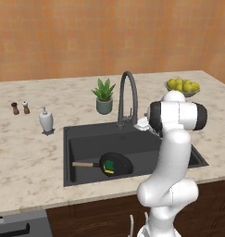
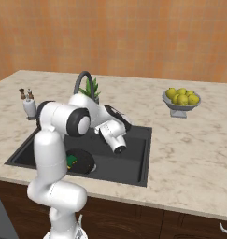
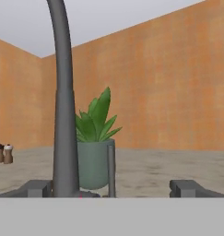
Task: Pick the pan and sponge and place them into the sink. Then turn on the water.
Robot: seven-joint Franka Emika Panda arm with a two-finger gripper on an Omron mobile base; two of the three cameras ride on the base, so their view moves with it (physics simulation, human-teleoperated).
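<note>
the black pan (image 1: 116, 164) lies flat in the near part of the dark grey sink (image 1: 86, 139), wooden handle pointing left. the green-and-yellow sponge (image 1: 109, 166) rests inside the pan.

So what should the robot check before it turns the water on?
1. Pan in the sink: ok.
2. Sponge in the sink, lying in the pan: ok.
3. Gripper open with nothing between its fingers: ok.
4. Gripper lined up near the faucet base: ok, faucet rises just ahead.
5. Faucet lever within reach: cannot tell.
6. Water not running yet: ok, no stream seen.
</note>
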